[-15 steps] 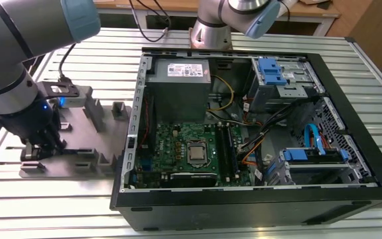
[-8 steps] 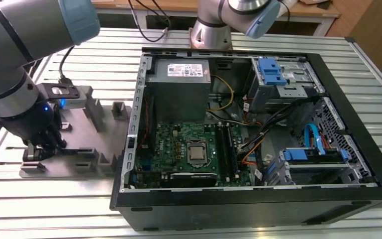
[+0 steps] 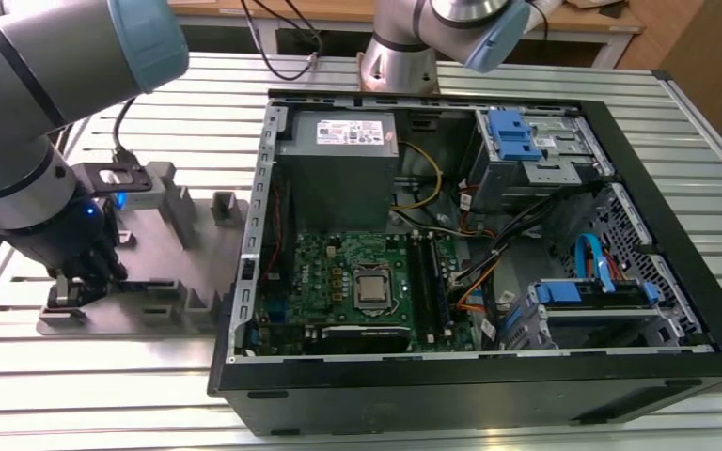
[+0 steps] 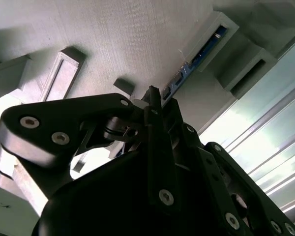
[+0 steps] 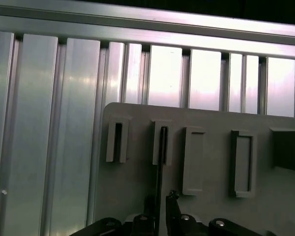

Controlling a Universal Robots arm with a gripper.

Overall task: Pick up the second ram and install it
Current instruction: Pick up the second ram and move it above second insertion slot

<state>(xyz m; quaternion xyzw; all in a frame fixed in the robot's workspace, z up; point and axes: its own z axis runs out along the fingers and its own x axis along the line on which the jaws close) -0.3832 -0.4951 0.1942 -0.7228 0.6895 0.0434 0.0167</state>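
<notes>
The second ram stands on edge in the grey fixture block, its blue-green board running from an upright post to my fingers. In the first wrist view the second ram is a thin dark line that leaves a slotted post and ends between the fingertips. My gripper is open around that stick, one black finger on each side, and the stick still sits in the fixture. In the exterior view the gripper is low over the near end of the fixture block, at that view's left.
An open black computer case lies at the exterior view's right, holding the green motherboard with long black slots. Cables, a power supply and blue drive brackets crowd the case. A ribbed aluminium table surrounds the fixture block.
</notes>
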